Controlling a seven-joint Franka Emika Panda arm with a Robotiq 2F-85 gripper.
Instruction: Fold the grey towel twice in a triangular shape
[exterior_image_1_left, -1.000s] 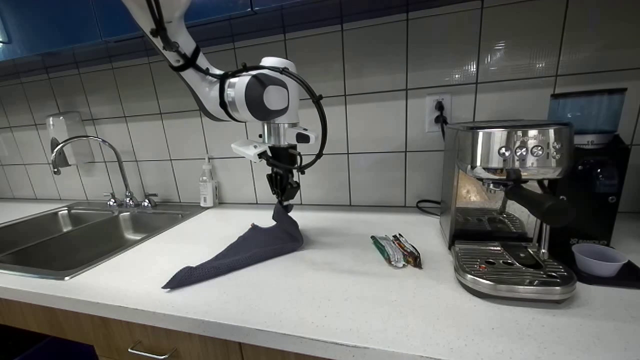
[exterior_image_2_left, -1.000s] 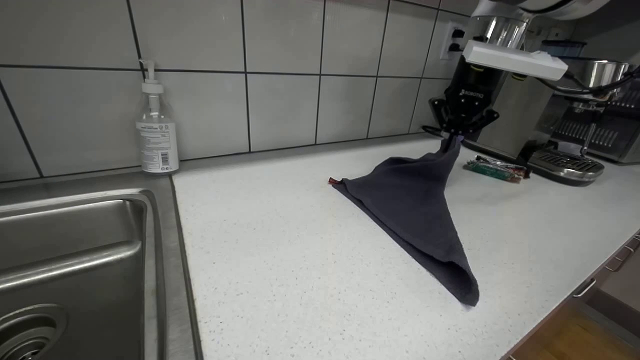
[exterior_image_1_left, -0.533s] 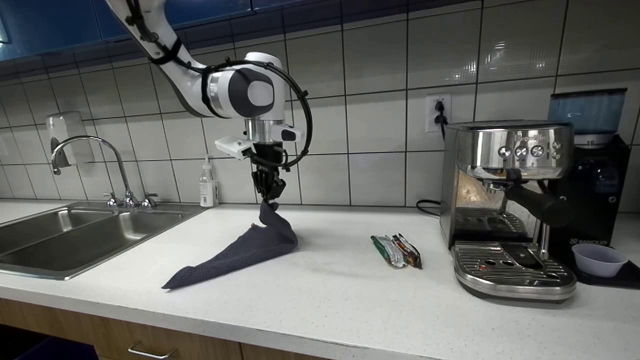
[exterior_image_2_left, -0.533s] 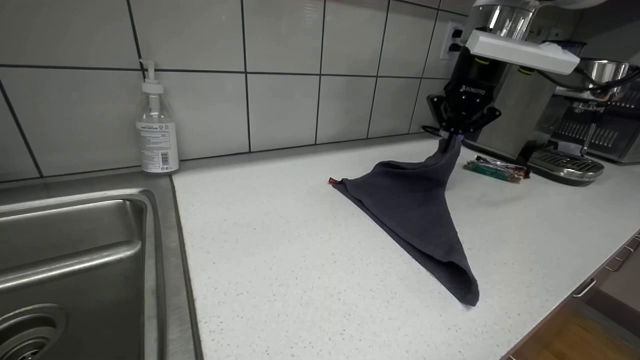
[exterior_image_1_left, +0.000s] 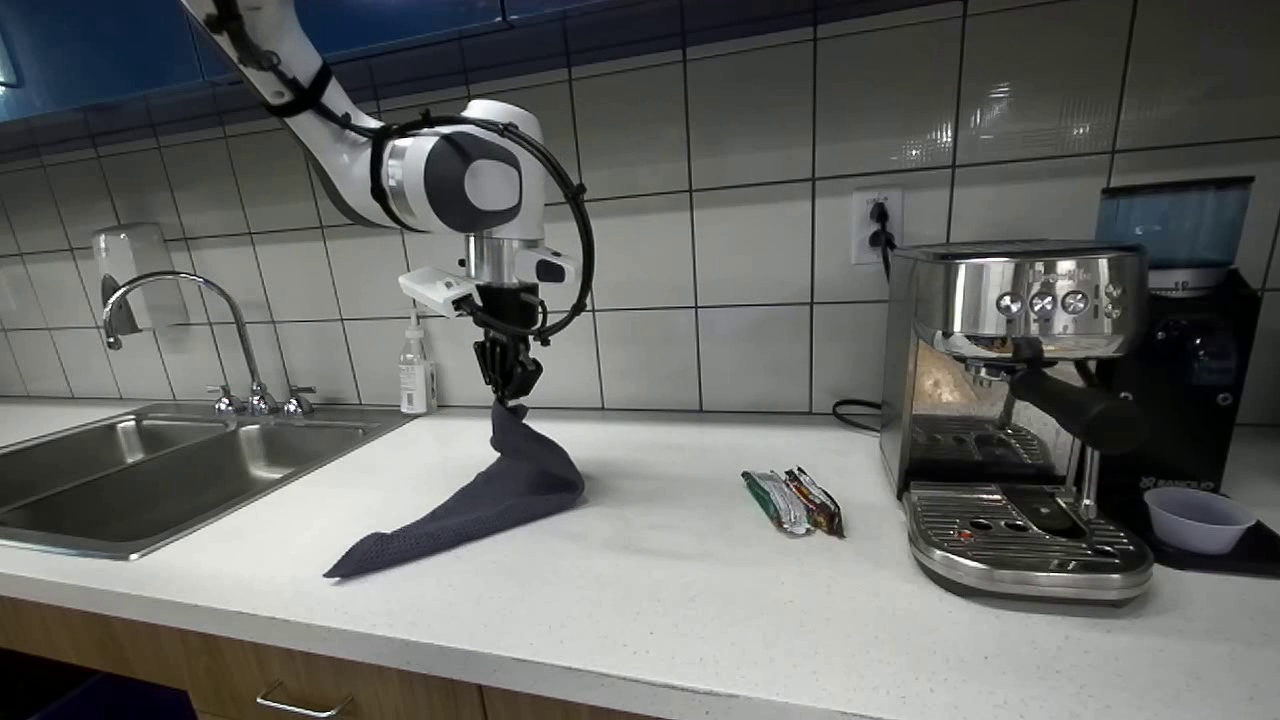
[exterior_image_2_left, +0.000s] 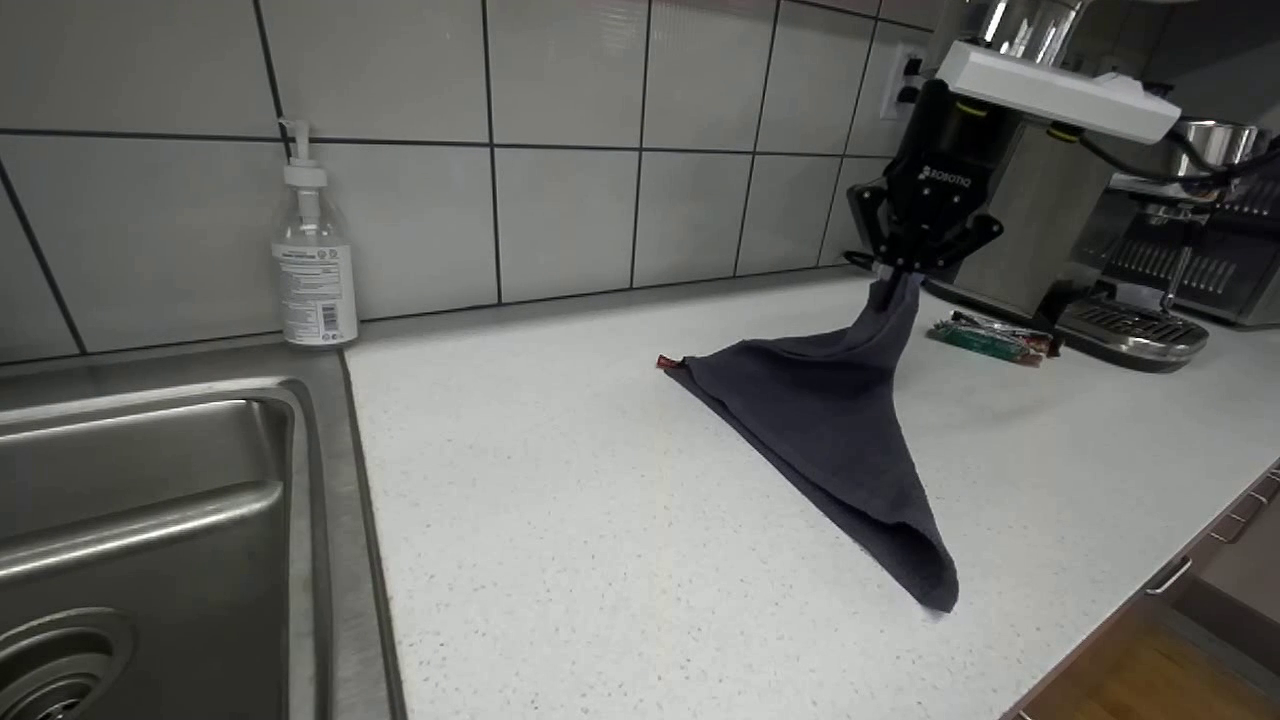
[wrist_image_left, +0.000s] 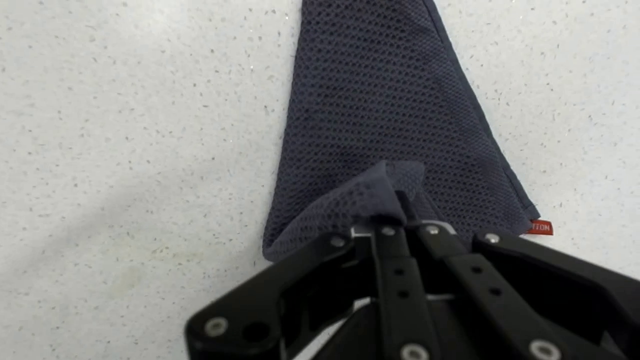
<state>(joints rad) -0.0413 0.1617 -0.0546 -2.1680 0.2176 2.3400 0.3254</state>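
Observation:
The dark grey towel (exterior_image_1_left: 470, 515) lies on the counter, folded into a rough triangle, with one corner lifted. It shows in an exterior view (exterior_image_2_left: 820, 430) with its long folded edge toward the sink side. A red tag (exterior_image_2_left: 668, 362) sticks out at one corner; it also shows in the wrist view (wrist_image_left: 540, 227). My gripper (exterior_image_1_left: 508, 400) is shut on the lifted corner and holds it above the counter. In the wrist view the fingertips (wrist_image_left: 406, 207) pinch the cloth, which curls back over the mesh part of the towel (wrist_image_left: 370, 110). The fingertips are partly hidden by cloth.
Two snack packets (exterior_image_1_left: 790, 500) lie to the right of the towel. A coffee machine (exterior_image_1_left: 1020, 420) stands farther right. A steel sink (exterior_image_1_left: 200, 460) is at the left, with a pump bottle (exterior_image_1_left: 415, 370) beside it. The tiled wall (exterior_image_1_left: 750, 340) runs behind the counter.
My gripper has moved toward the sink with the held corner, left in an exterior view. The lifted cloth has followed and bends over more. The towel's near tip has stayed in place.

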